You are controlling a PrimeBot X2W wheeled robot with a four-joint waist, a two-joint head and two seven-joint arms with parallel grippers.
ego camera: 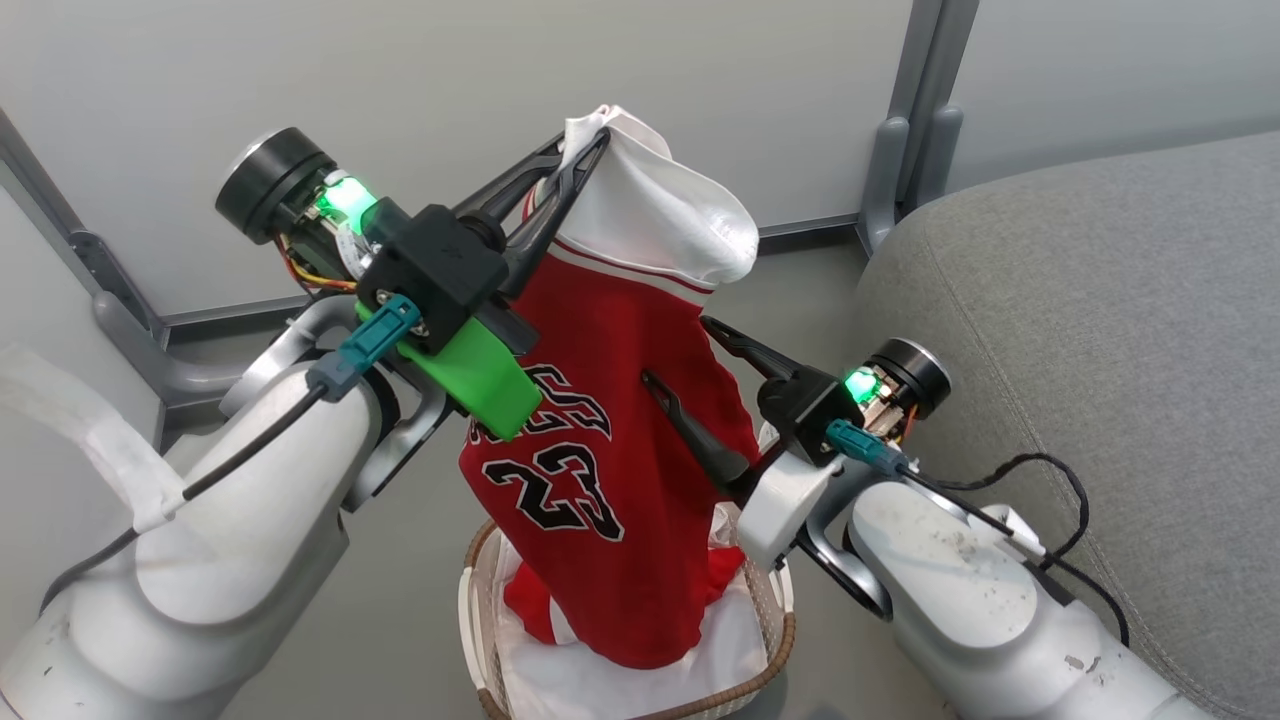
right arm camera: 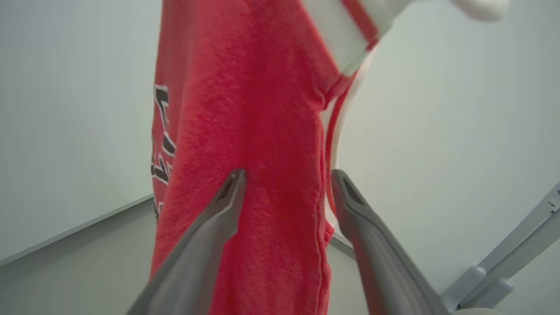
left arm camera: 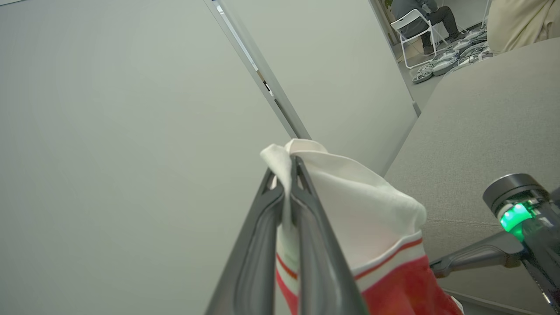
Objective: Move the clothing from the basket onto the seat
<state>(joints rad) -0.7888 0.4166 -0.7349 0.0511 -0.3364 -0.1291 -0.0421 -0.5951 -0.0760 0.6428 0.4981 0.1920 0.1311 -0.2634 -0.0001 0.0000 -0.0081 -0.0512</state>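
Observation:
A red jersey (ego camera: 590, 460) with a black 23 hangs in the air above the basket (ego camera: 775, 640), its hem still down inside. My left gripper (ego camera: 588, 142) is shut on the jersey's white upper part (left arm camera: 350, 197), pinching the cloth at its tips (left arm camera: 289, 166). My right gripper (ego camera: 680, 350) is open beside the hanging jersey (right arm camera: 253, 144); in the right wrist view its two fingers stand apart right in front of the red cloth, whether touching it I cannot tell. More red and white cloth lies in the basket (ego camera: 530, 600). The grey seat (ego camera: 1100, 330) is at the right.
Pale partition walls (ego camera: 450, 110) with grey metal feet (ego camera: 900, 170) stand behind the basket. The floor (ego camera: 420, 590) is grey. Far off in the left wrist view a person sits on a white chair (left arm camera: 415, 30).

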